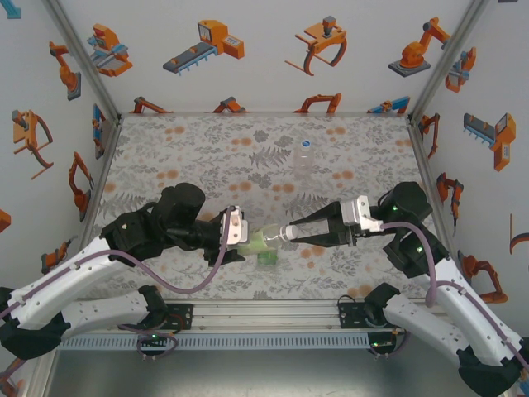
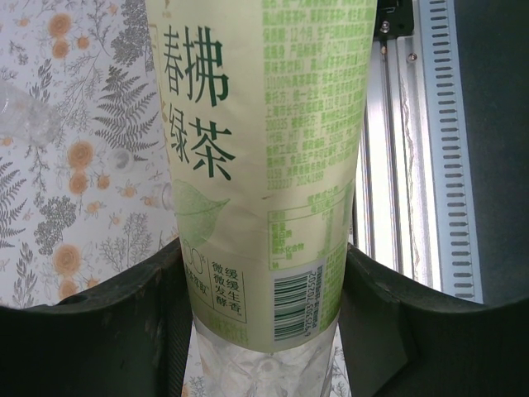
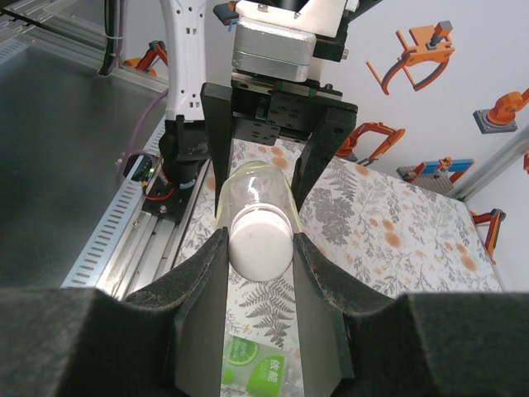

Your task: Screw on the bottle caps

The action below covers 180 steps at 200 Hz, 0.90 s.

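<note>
Left wrist: left gripper [image 2: 264, 277] clamped around pale-labelled bottle [image 2: 264, 124].
Right wrist: right gripper [image 3: 260, 248] pinches white cap [image 3: 260, 238], seemingly on its neck.

Top camera looks down from behind onto the fern-printed tabletop [image 1: 207, 157]. Both wrist cameras, very close, face each other, sharing the pale-green-labelled clear plastic bottle [image 2: 264, 124].

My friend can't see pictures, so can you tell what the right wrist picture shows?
The right pincer grips a white cap at the mouth of a clear bottle, which the left pincer holds from the far side. A green-labelled bottle lies below on the flowery table.
</note>
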Motion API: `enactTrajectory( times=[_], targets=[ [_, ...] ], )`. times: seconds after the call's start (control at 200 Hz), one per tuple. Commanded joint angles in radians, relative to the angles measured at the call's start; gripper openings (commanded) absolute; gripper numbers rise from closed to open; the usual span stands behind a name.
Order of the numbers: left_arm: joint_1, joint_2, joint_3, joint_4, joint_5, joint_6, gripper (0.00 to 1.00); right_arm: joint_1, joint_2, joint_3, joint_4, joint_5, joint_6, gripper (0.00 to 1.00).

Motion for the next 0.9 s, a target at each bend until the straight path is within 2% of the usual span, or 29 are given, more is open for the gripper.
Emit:
enactTrajectory(
  times=[0.0, 0.145, 0.371, 0.511, 0.616, 0.736, 0.896],
  targets=[
    [-0.005, -0.016, 0.005, 0.026, 0.034, 0.016, 0.0, 0.007, -0.007, -0.009, 0.02, 0.003, 0.007, 0.0],
    [-0.008, -0.008, 0.02, 0.026, 0.037, 0.025, 0.0, 0.006, 0.008, 0.004, 0.02, -0.037, 0.021, 0.0],
    [-0.008, 0.018, 0.047, 0.026, 0.047, 0.033, 0.0, 0.006, 0.057, 0.022, 0.045, -0.164, 0.085, 0.0],
    [-0.009, 0.025, 0.052, 0.044, 0.048, 0.024, 0.0, 0.006, 0.052, 0.01, 0.064, -0.161, 0.09, 0.0],
    [-0.009, 0.013, 0.041, 0.082, 0.039, 0.007, 0.0, 0.006, 0.046, 0.004, 0.065, -0.121, 0.106, 0.0],
    [-0.01, -0.009, 0.019, 0.136, 0.008, -0.021, 0.0, 0.007, 0.041, -0.009, 0.091, -0.03, 0.209, 0.0],
    [-0.009, -0.034, -0.012, 0.225, -0.056, -0.061, 0.0, 0.014, 0.021, -0.063, 0.175, 0.174, 0.482, 0.0]
  ],
)
